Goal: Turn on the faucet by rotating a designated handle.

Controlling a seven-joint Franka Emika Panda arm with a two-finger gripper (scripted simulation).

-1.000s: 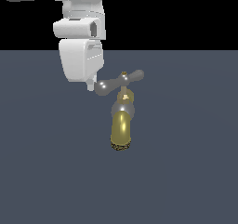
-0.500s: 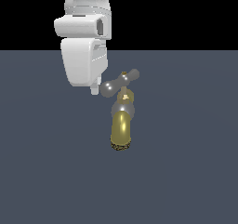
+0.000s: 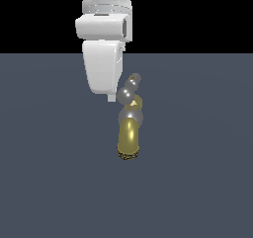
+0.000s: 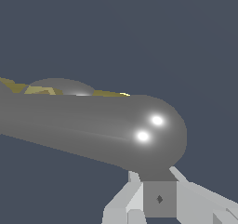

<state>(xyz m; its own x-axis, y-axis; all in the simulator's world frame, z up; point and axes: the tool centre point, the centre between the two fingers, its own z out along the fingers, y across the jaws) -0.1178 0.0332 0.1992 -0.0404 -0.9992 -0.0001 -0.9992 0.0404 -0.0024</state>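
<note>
Only one of the gripper's fingertips shows below its white body in the exterior view, so their spacing cannot be told. In the wrist view, the handle (image 4: pixel 93 125) runs off the picture's edge, covering most of the faucet (image 4: pixel 39 89).

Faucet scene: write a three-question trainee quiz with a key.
1. True or false: the handle lies level across the exterior view.
2. The gripper is: A) on the exterior view's left of the handle, B) under the spout, C) far from the faucet.
3. In the wrist view, what fills the middle?

Key:
1. False; it slants, one end higher.
2. A.
3. A rounded grey handle arm, just beyond the fingertips.
</note>
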